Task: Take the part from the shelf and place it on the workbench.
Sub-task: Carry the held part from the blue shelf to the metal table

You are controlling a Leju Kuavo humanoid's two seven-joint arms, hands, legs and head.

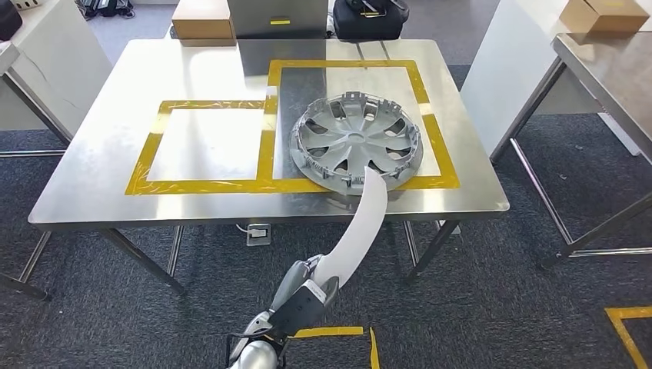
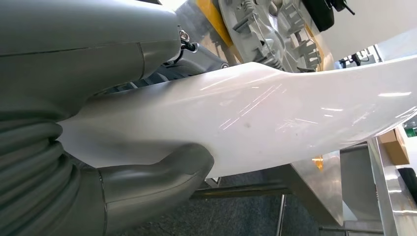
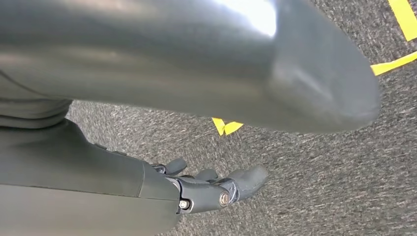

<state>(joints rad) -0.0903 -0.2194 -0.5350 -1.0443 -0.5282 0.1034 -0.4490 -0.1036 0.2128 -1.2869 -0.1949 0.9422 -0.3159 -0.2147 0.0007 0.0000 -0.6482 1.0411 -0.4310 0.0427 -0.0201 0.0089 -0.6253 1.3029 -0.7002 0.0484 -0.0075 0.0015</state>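
Observation:
My left hand (image 1: pixel 304 296) grips one end of a long, curved white part (image 1: pixel 357 231) in front of the steel workbench (image 1: pixel 115 138). The part's far end rises over the bench's front edge and overlaps the rim of a silver hubcap (image 1: pixel 356 141), which lies in the right yellow-taped rectangle. In the left wrist view the white part (image 2: pixel 275 113) is clamped between the thick thumb (image 2: pixel 152 182) and the left hand (image 2: pixel 74 59) above it, with the hubcap (image 2: pixel 265 29) just beyond. My right hand (image 3: pixel 206 189) hangs over the carpet, fingers loosely extended, holding nothing.
The left taped rectangle (image 1: pixel 207 142) on the bench is bare. A cardboard box (image 1: pixel 202 19) and a black bag (image 1: pixel 367 19) stand behind the bench. A second steel table (image 1: pixel 607 69) with a box (image 1: pixel 603 14) is at the right. Yellow tape (image 1: pixel 330 332) marks the floor.

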